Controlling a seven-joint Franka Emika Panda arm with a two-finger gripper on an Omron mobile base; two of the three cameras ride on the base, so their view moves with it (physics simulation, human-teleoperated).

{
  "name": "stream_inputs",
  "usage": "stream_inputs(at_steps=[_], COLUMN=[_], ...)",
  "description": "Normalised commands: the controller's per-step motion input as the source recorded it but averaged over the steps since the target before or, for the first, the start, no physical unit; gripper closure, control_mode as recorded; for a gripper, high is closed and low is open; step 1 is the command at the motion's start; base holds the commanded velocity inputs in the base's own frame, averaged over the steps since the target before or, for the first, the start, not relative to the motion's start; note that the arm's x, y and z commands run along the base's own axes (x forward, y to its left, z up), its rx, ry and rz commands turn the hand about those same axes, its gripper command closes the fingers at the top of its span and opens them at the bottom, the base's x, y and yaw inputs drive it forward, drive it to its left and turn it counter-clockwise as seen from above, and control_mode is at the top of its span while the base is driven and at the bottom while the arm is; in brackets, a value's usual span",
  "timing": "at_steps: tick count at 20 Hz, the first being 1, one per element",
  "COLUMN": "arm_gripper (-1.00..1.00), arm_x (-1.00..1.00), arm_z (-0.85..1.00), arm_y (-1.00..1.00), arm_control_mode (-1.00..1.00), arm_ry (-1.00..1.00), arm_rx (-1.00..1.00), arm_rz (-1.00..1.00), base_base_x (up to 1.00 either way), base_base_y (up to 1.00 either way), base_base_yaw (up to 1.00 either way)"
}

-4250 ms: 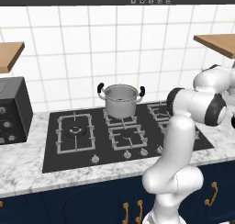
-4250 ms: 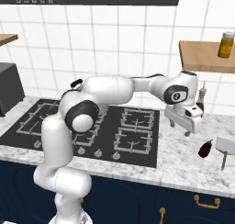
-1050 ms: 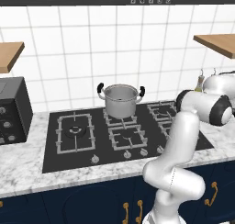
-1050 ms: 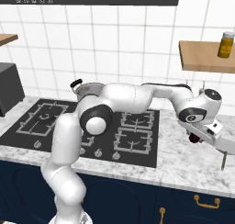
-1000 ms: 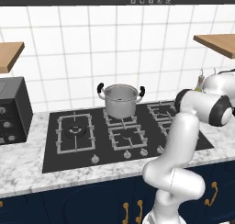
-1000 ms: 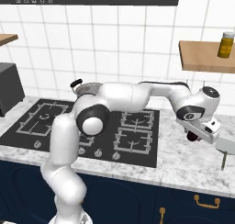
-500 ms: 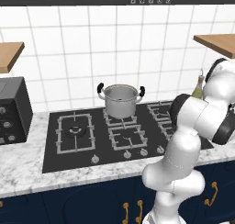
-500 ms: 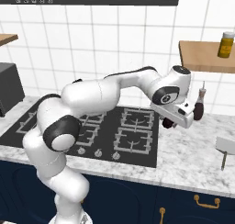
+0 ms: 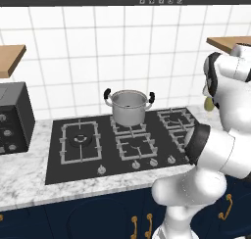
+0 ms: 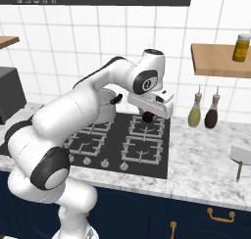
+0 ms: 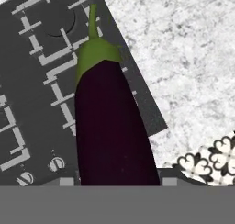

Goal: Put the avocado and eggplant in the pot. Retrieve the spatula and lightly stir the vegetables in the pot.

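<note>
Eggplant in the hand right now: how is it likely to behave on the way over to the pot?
The eggplant looks smooth and glossy, so it may slip in the hand. It is long and tapered, so it could pivot or swing if gripped off-centre. It seems rigid rather than floppy. Dropped into the pot, its rounded body would probably roll.

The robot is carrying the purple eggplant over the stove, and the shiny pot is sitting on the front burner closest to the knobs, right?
Not quite. The tool does carry the eggplant above the stove, but the pot sits on a back burner near the tiled wall, away from the knobs. The left base view shows this plainly.
</note>
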Motion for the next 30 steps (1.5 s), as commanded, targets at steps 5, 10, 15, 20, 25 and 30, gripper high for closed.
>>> stream_inputs(at_steps=[5,10,15,20,25,30], arm_gripper=[1.00,1.00,1.00,1.00,1.00,1.00], arm_x=[0.00,0.08,0.09,0.08,0.52,0.89], arm_z=[0.25,0.05,0.10,0.16,0.02,-0.02], arm_y=[1.00,1.00,1.00,1.00,0.81,0.49], arm_control_mode=[-1.00,-1.00,-1.00,-1.00,-1.00,-1.00], arm_ry=[0.00,0.00,0.00,-0.01,-0.08,-0.05], arm_rx=[0.00,0.00,0.00,0.00,0.00,0.00], arm_rz=[0.17,0.18,0.16,0.15,0.09,0.04], base_base_x=[0.00,0.00,0.00,0.00,0.00,0.00], base_base_y=[0.00,0.00,0.00,0.00,0.00,0.00], base_base_yaw=[0.00,0.00,0.00,0.00,0.00,0.00])
